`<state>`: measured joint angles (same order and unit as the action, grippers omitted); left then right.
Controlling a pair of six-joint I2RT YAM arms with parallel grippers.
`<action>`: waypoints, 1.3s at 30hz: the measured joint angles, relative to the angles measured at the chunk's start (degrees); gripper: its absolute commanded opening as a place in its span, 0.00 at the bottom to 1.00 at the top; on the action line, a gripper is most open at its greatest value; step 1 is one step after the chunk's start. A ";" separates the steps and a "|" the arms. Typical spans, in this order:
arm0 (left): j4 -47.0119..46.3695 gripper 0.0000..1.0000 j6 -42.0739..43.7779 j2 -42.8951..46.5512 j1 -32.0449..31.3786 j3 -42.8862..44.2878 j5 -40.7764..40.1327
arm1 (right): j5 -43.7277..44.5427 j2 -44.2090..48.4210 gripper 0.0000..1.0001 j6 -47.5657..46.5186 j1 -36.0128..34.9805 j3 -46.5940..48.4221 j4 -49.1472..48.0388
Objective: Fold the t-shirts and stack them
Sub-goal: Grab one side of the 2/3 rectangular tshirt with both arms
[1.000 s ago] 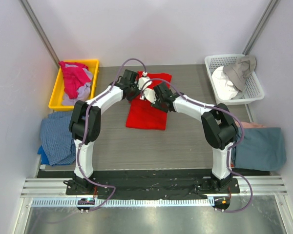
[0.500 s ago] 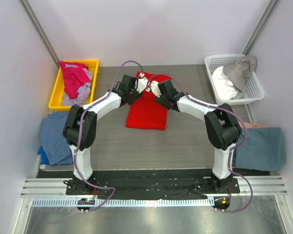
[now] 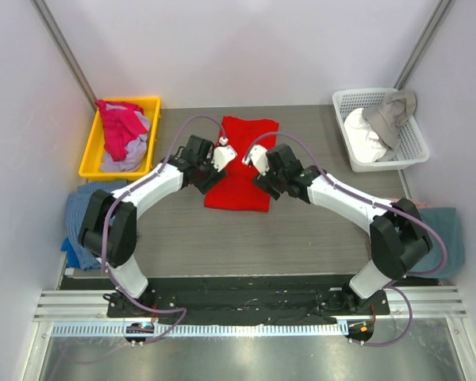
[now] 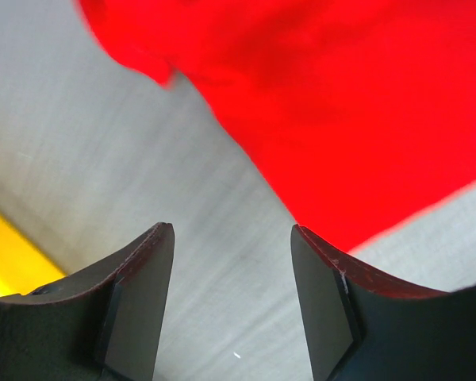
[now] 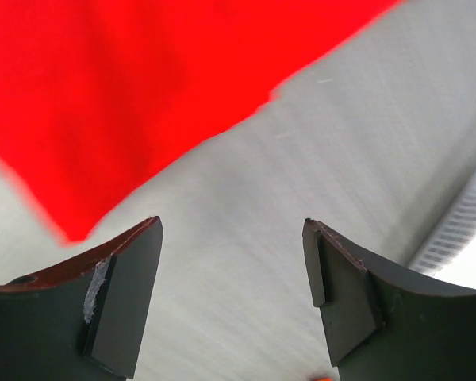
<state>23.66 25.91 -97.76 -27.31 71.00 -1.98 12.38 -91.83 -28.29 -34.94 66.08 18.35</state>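
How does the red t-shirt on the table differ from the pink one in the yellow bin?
The red t-shirt lies flat on the table, folded into a rectangle; the pink t-shirt sits crumpled in the yellow bin. The red one lies alone; the pink one rests on pale cloth. Both are plain-coloured.

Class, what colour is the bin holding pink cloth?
The bin is yellow; the top external view shows it best.

In both wrist views the red t-shirt (image 4: 341,103) was blurred and ran out of the picture at the top, so its full shape could not be seen there. Only a yellow corner of the bin (image 4: 4,255) and a blurred white strip of the basket (image 5: 470,230) showed at the edges. From above, the right arm (image 3: 397,234) covered part of the teal cloth (image 3: 451,236).
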 measured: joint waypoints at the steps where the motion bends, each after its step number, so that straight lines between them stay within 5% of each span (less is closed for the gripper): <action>1: 0.55 0.65 0.02 0.00 0.00 -0.94 0.57 | -0.26 0.96 0.78 0.07 -1.03 -1.64 0.24; 9: 2.38 0.64 -0.04 -1.33 0.00 -2.97 3.82 | -1.62 2.58 0.75 0.46 -7.65 -8.68 2.10; 39: 2.93 0.58 0.00 -8.92 0.00 -0.98 9.60 | -4.15 -6.67 0.66 2.14 -10.71 -7.72 0.02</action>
<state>26.59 25.91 -106.67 -27.31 70.02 7.62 8.23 -98.50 -26.15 -45.65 58.37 18.37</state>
